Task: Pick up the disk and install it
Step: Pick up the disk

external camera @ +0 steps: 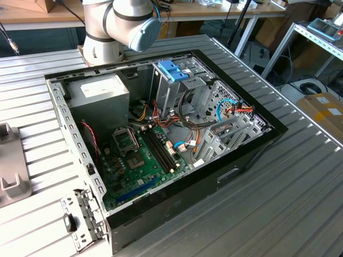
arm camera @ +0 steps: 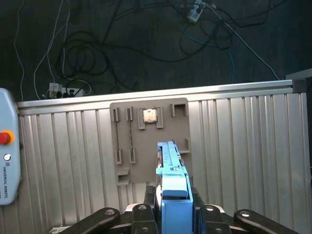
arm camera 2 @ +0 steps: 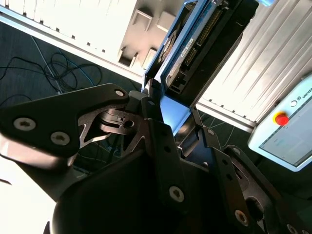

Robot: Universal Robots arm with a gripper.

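Note:
My gripper (arm camera: 173, 201) is shut on the disk (arm camera: 171, 178), a flat grey-metal drive with light-blue rails that stands on edge between the dark fingers (arm camera: 149, 196). The second wrist view shows the disk (arm camera 2: 197, 41) sticking out past the gripper (arm camera 2: 170, 105), its circuit side and connector visible. I hold it in the air above a grey fixture plate (arm camera: 127, 131) on the ribbed metal table (arm camera: 243, 146). The open computer case (external camera: 244, 152) with its silver drive cage (external camera: 177, 93) lies on the table in the exterior view.
A chunky blue latch (external camera: 172, 70) tops the drive cage, beside the grey power-supply box (external camera: 99, 93) and motherboard (external camera: 142, 155). The arm's base (external camera: 115, 27) stands behind the case. A pendant with a red button (arm camera: 5, 138) lies on the table. Cables cover the floor (arm camera: 97, 53) past the table edge.

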